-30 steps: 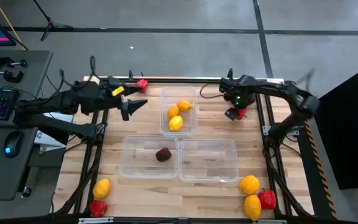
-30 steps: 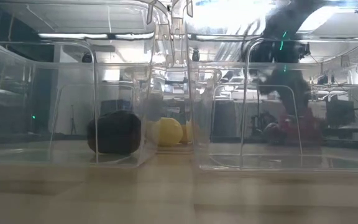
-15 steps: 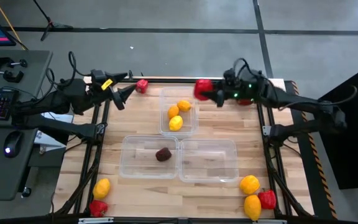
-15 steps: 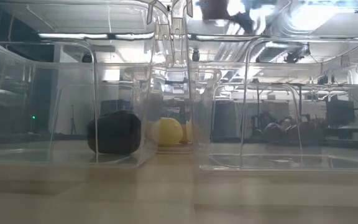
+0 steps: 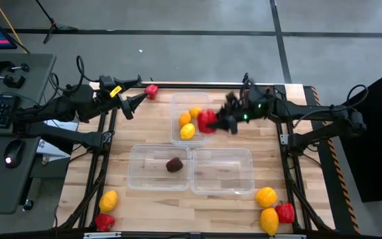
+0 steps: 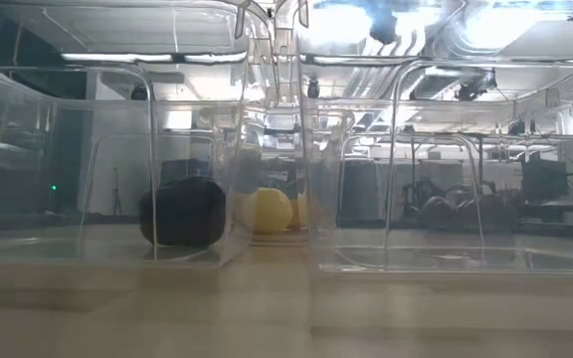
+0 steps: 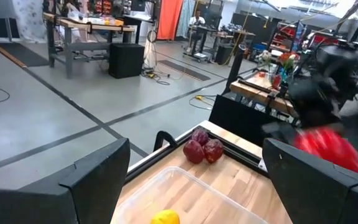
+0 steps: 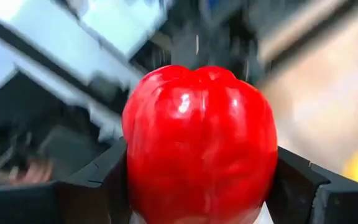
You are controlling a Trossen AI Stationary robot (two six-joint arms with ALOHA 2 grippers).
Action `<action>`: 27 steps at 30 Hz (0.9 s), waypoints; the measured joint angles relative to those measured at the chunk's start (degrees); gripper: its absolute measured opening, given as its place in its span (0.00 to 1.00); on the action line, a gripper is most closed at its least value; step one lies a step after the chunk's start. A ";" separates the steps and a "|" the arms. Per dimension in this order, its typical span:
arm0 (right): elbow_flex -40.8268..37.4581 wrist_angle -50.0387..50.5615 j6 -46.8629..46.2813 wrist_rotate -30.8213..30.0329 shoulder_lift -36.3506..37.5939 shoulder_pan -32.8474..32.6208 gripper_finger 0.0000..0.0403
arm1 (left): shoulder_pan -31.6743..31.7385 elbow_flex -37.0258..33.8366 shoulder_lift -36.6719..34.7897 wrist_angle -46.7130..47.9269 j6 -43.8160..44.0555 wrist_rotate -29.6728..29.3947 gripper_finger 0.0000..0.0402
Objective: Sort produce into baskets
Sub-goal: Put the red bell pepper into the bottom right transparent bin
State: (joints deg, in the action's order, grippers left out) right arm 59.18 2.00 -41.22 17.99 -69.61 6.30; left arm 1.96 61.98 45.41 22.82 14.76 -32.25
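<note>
**R gripper carries red pepper over far tub**

R gripper is clamped on a glossy red bell pepper, held in the air at the right edge of the far tub; wrist view shows the pepper wedged between both dark fingers. The far tub holds a lemon and two orange citrus. Nearer than it, side by side: left tub w/ one dark maroon fruit, right tub w/ nothing visible in it.

L gripper hovers off the far tub's left side, near the table's far-left corner, fingers spread wide, holding nothing; a small red piece lies just beyond it.

Loose produce well away from the far tub, at the near table edge: lemon + red pepper at near-left; orange fruit, lemon, red pepper at near-right. L wrist view shows three maroon fruits past the far tub's end.
</note>
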 joint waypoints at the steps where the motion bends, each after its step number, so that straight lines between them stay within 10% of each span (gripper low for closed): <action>1: 0.00 3.61 -1.48 0.06 -0.01 -1.97 0.63 | 0.00 0.00 0.00 0.12 0.00 0.00 0.87; 12: 0.00 23.82 -18.91 -19.51 -3.36 -21.46 0.64 | 0.37 0.00 0.00 0.01 0.11 -0.76 0.87; 27: -0.02 34.45 -29.14 -16.40 -9.59 -26.43 0.69 | 0.37 0.00 0.00 0.03 0.07 -1.40 0.87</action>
State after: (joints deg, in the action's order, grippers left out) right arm 59.16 36.45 -70.36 1.59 -79.20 -20.12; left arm 2.33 61.98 45.41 22.85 14.83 -33.65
